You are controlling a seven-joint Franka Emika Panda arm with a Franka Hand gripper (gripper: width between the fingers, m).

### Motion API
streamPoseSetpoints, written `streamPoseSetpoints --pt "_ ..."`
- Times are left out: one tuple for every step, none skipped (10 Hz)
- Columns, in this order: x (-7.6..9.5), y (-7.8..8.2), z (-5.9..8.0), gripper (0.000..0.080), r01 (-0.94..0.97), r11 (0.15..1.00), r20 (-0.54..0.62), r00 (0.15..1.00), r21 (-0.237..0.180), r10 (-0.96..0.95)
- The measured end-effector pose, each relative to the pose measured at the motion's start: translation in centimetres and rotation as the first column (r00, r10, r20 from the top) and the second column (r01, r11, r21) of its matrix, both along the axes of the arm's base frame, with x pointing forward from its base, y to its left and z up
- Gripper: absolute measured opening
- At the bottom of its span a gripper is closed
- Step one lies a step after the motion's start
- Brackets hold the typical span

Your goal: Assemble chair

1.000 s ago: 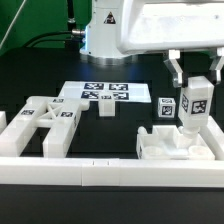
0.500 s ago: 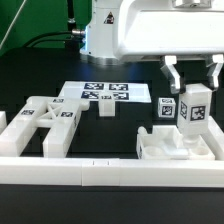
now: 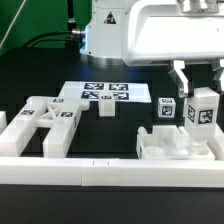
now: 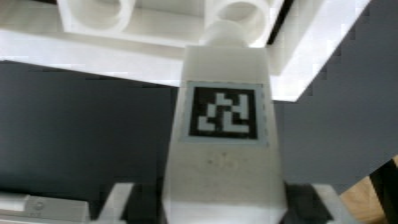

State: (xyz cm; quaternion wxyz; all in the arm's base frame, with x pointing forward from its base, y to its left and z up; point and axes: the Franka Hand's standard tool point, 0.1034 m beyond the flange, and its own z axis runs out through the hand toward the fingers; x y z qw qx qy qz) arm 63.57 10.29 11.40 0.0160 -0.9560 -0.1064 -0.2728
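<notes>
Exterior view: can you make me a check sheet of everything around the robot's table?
Surface: black table, white rails along its edge.
Job's things: frame; block; peg held upright above the block; cube part; short part.
Clutter: nothing seen.
Grippers: gripper shut on peg.
Cables: what looks like a dark cable behind the table.
Surroundings: marker board; robot base.

My jaws, gripping the peg [image 3: 205, 112], have shifted toward the exterior view's right and dipped slightly, now above the block's [image 3: 162, 146] right end.
</notes>
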Motion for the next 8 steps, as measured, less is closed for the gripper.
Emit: streamPoseSetpoints --pt "-0.19 0.65 -0.21 0.0285 -0.011 1.0 -0.002 1.0 -0.004 0.011" --pt "-0.36 1.21 -0.52 0.0285 -0.021 1.0 -0.002 1.0 -0.007 0.021" --pt "-0.37 1.5 -0.59 0.0285 -0.028 1.0 0.004 1.0 -0.008 0.028" --pt "-0.28 1.43 -0.59 0.0285 -0.029 1.0 0.01 1.0 -0.01 0.03" --pt "-0.22 1.28 -0.58 0.0285 -0.032 0.999 0.011 0.999 -0.013 0.032" --pt "-0.17 0.96 -0.56 0.0285 -0.032 0.999 0.01 0.999 -0.016 0.032" --pt "-0.1 0.7 -0.45 0.0285 -0.032 0.999 0.011 0.999 -0.019 0.033" --pt "-0.01 0.54 -0.2 0.0285 -0.032 0.999 0.014 0.999 -0.02 0.033"
